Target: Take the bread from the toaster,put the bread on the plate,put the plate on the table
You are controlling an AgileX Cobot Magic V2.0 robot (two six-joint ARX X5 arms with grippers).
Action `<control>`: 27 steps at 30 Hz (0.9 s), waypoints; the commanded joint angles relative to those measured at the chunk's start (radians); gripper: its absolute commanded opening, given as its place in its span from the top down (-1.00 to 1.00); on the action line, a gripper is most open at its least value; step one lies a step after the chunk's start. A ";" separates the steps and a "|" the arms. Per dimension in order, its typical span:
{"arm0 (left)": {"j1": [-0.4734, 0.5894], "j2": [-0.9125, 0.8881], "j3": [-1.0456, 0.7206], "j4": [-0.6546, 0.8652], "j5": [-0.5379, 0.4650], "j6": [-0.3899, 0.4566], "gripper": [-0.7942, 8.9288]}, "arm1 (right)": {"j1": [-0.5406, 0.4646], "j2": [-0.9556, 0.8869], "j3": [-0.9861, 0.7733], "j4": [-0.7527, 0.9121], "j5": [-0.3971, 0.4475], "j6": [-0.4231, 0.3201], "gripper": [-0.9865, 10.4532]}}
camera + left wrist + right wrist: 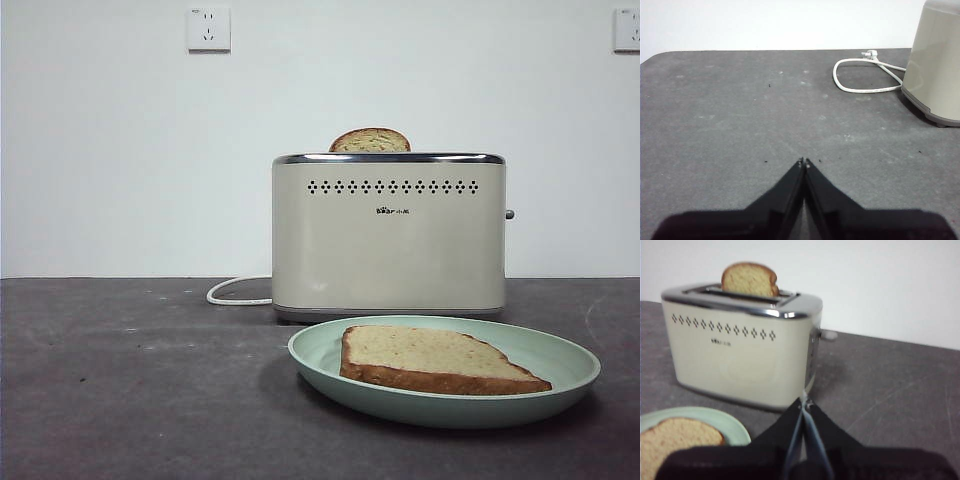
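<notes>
**Bread on the plate, plate on the table; a second slice stands ahead of the right gripper**

The table [140,400] runs dark and scuffed under everything. On it the toaster [388,235] stands upright, and in the right wrist view it lies ahead of the right gripper [805,403] and to one side, with a bare strip of table between them. From the left gripper [804,161] the toaster sits far off to the side, only its end wall showing, with the white cord [860,80] looped on the table between.

The plate [570,365] rests flat on the table just in front of the toaster. Seen from the right gripper it lies close by, low and to the side; it does not show in the left wrist view at all.

The bread [430,358] lies flat in the plate, its broad face up. A second slice [749,280] stands on edge in a toaster slot, its dome clear of the chrome rim, its broad faces parallel to the toaster's long side.

Both grippers hang above the table with jaws pressed together and nothing between them. The right one is plainly the nearer to toaster and plate. As things lie, the task looks finished.
</notes>
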 commanded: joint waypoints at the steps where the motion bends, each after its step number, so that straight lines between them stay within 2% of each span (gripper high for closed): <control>1: 0.003 -0.003 -0.012 0.005 -0.001 -0.006 0.84 | 0.000 -0.033 -0.046 0.015 0.004 0.008 0.82; 7: 0.003 -0.003 -0.012 0.005 -0.001 -0.006 0.84 | 0.001 -0.089 -0.108 -0.008 0.004 0.048 0.82; 17: 0.003 -0.003 -0.012 0.005 -0.001 -0.006 0.84 | 0.001 -0.098 -0.108 -0.108 0.007 0.049 0.82; 27: 0.003 -0.003 -0.012 0.005 -0.001 -0.006 0.84 | 0.000 -0.098 -0.108 -0.105 0.006 0.051 0.82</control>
